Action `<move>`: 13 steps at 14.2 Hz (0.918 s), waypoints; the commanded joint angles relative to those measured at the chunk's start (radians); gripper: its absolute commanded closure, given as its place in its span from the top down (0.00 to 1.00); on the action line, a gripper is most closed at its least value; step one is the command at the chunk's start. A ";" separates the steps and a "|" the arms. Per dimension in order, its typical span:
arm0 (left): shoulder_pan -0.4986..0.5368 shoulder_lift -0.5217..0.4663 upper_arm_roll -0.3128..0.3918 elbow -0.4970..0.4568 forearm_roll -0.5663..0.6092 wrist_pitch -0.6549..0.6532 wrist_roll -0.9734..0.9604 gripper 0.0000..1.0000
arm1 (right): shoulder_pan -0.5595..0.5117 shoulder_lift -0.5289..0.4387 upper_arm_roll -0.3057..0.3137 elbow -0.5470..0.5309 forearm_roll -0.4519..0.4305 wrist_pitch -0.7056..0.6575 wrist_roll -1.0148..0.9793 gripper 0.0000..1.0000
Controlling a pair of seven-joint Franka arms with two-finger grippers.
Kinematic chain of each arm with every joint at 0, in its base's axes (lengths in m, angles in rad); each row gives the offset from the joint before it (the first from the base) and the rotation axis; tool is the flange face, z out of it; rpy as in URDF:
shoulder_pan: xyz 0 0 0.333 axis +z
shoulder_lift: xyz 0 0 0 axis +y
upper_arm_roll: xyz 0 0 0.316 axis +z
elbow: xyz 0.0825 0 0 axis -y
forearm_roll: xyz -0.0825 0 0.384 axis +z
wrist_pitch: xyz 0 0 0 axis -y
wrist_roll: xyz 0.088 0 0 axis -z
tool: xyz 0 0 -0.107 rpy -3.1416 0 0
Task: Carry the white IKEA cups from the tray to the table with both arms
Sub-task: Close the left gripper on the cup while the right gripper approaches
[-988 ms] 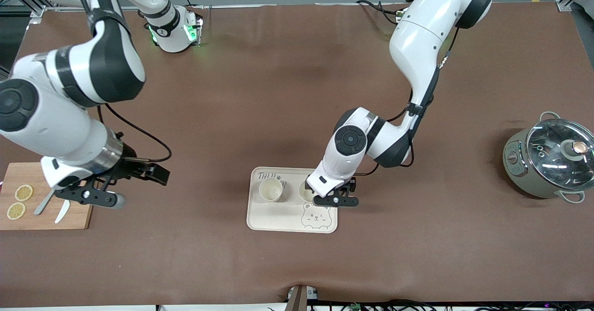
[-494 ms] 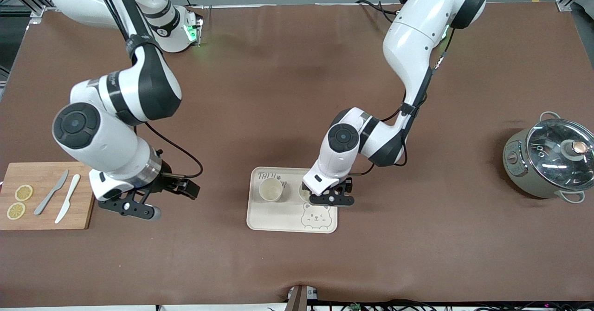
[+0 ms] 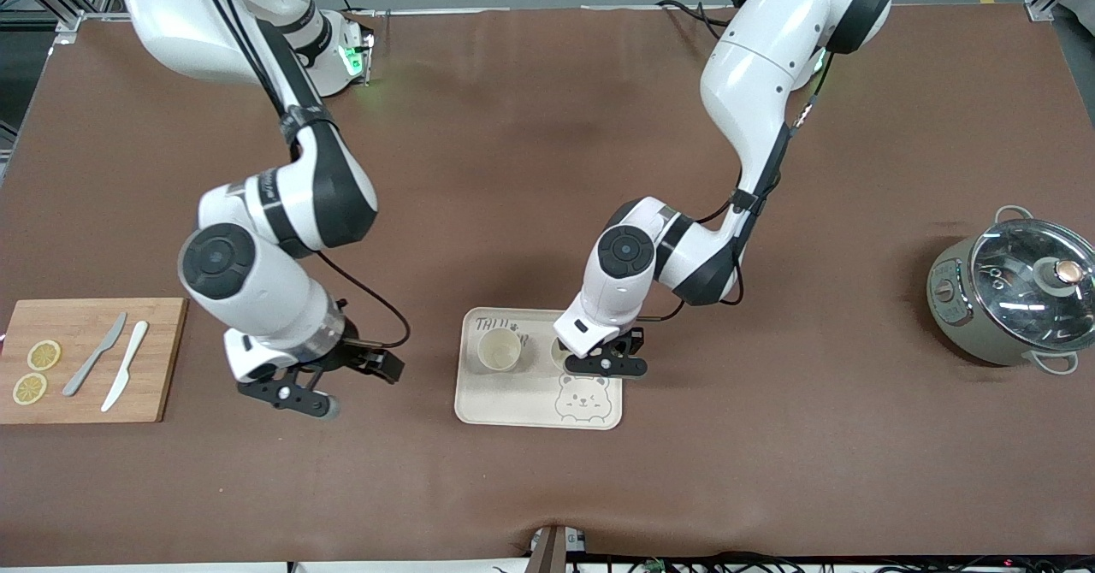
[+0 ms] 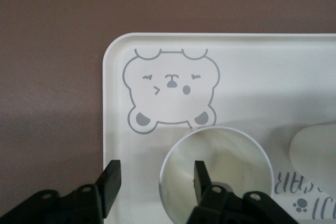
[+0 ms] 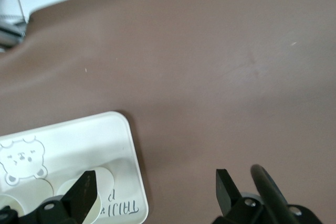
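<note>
Already the left claw (image 4: 152, 184) straddles one cup's (image 4: 218, 169) rim on the tray (image 4: 107, 108), half open, not yet gripping; a thin-wall pinch could tip it. The right claw (image 5: 155, 184), wide open and empty, hovers over the bench (image 3: 513, 171) beside the tray.

White arms (image 3: 753, 68), black joints, black cables.

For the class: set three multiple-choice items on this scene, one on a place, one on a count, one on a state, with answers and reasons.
1. Where do the white IKEA cups stand?
A on the cutting board
B on the tray
C in the pot

2. How many lemon slices lie on the cutting board?
A one
B two
C four

3. How is the right gripper?
A open, over the table
B shut on a knife
C shut on a cup

Answers: B, both cups sit inside the tray's rim; B, two slices show; A, its fingers stand apart, holding nothing.
</note>
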 commanded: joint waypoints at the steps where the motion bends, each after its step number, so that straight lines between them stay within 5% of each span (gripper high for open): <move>1: -0.007 0.022 0.013 0.036 -0.021 0.007 0.029 0.00 | 0.057 0.043 -0.008 0.006 0.014 0.010 0.010 1.00; 10: -0.007 0.010 0.013 0.033 -0.024 -0.009 0.019 0.00 | 0.109 0.118 -0.005 0.004 0.037 0.047 0.013 1.00; 13: 0.003 -0.062 0.016 0.017 -0.056 -0.102 0.020 0.00 | 0.129 0.147 -0.005 0.004 0.050 0.088 0.015 1.00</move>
